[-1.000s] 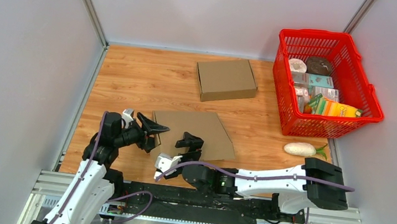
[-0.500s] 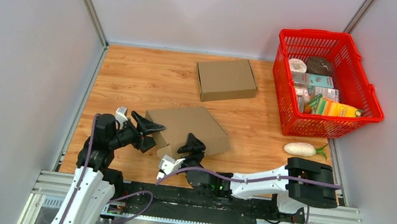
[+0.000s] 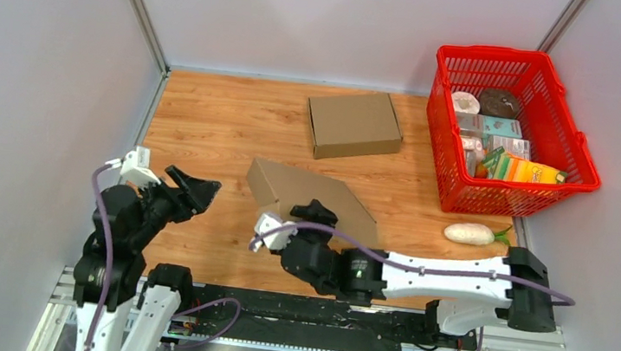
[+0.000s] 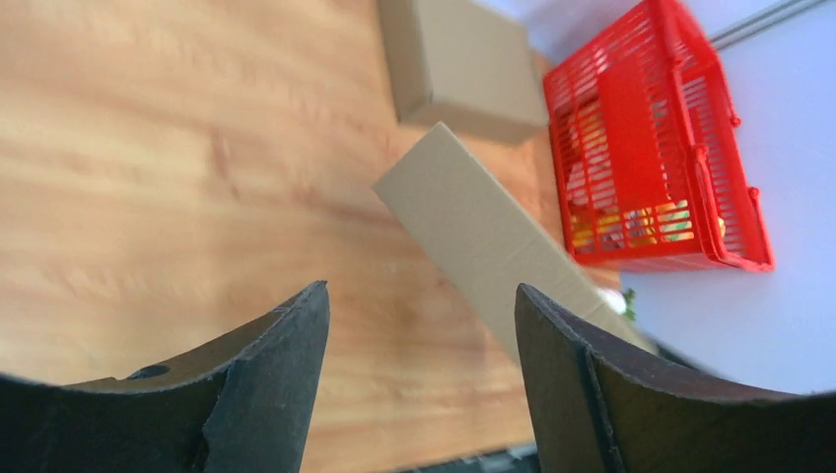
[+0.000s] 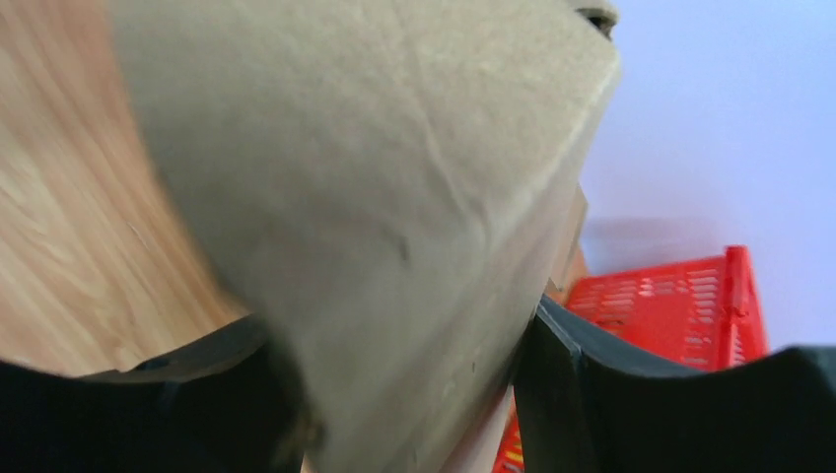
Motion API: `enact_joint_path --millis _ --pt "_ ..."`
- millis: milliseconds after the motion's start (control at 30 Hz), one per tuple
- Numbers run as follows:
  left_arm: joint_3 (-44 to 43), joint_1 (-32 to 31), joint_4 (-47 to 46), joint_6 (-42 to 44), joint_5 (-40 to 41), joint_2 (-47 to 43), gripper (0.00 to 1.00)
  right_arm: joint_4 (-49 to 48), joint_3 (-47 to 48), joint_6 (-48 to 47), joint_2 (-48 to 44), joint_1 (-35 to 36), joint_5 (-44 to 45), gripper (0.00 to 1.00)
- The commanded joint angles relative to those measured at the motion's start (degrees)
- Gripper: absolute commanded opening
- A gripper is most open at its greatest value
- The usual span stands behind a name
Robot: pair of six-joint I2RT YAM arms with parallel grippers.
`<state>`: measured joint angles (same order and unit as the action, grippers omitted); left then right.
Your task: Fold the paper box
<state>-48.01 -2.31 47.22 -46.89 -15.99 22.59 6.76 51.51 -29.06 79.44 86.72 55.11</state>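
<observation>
A brown paper box (image 3: 305, 191) is held tilted above the wooden table, its near edge raised, and also shows in the left wrist view (image 4: 483, 236). My right gripper (image 3: 313, 215) is shut on its near edge; the cardboard (image 5: 394, 217) fills the gap between both fingers. My left gripper (image 3: 192, 189) is open and empty, held left of the box and apart from it, with bare wood between its fingers (image 4: 256, 384). A second, closed brown box (image 3: 353, 124) lies farther back.
A red basket (image 3: 583, 161) with groceries stands at the right back. A white radish (image 3: 470, 233) lies on the table in front of it. Grey walls close the left, back and right sides.
My left gripper has let go of the box and pulled back to the left. My right gripper has taken the box's near edge and swung it up and to the right.
</observation>
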Motion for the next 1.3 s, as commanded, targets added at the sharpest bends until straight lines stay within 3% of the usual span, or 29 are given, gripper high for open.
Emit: enact_joint_path --millis 0,67,100,167,400,567,767,800,900,1033,1167,1267 --pt "-0.5 0.5 -5.1 18.8 1.7 -2.6 0.74 46.2 22.5 24.3 -3.2 -4.9 -18.7 0.50" --pt "4.2 0.5 -17.4 15.2 -10.6 -2.1 0.62 53.3 28.3 26.6 0.0 -7.8 -25.9 0.51" --pt "8.8 0.2 -21.4 13.2 -13.6 -1.7 0.58 56.6 33.3 26.7 1.3 -11.1 -35.4 0.54" --pt "11.7 -1.7 -27.6 9.6 -16.6 -0.4 0.57 63.4 36.6 26.3 5.5 -12.9 -38.7 0.54" --pt "11.6 -5.3 -21.6 16.8 -12.6 -3.4 0.55 71.2 44.5 24.4 14.0 -19.0 -43.9 0.49" --pt "16.3 -6.3 -25.7 14.2 -15.2 -4.7 0.54 72.2 49.8 23.7 20.5 -20.1 -47.6 0.52" --pt "20.1 -9.8 -28.8 11.6 -13.4 -5.9 0.54 67.1 49.0 20.6 23.5 -24.3 -51.0 0.59" --pt "20.3 -10.2 -28.8 12.3 -13.4 -5.6 0.54 65.6 48.8 20.3 23.5 -25.6 -51.9 0.64" --pt "20.2 -11.4 -29.9 13.9 -14.9 -3.6 0.63 62.1 46.9 19.5 22.1 -27.2 -53.8 0.80" --pt "19.6 -14.1 -35.2 15.3 -18.8 2.0 0.77 59.2 44.6 19.0 18.3 -28.1 -54.2 0.93" --pt "15.2 -20.7 -35.4 19.4 -12.9 8.9 0.78 57.9 41.2 19.1 14.8 -29.2 -54.1 1.00" --pt "12.9 -22.2 -36.8 22.1 -8.4 13.3 0.77 55.2 36.2 19.9 11.1 -30.7 -52.7 1.00"
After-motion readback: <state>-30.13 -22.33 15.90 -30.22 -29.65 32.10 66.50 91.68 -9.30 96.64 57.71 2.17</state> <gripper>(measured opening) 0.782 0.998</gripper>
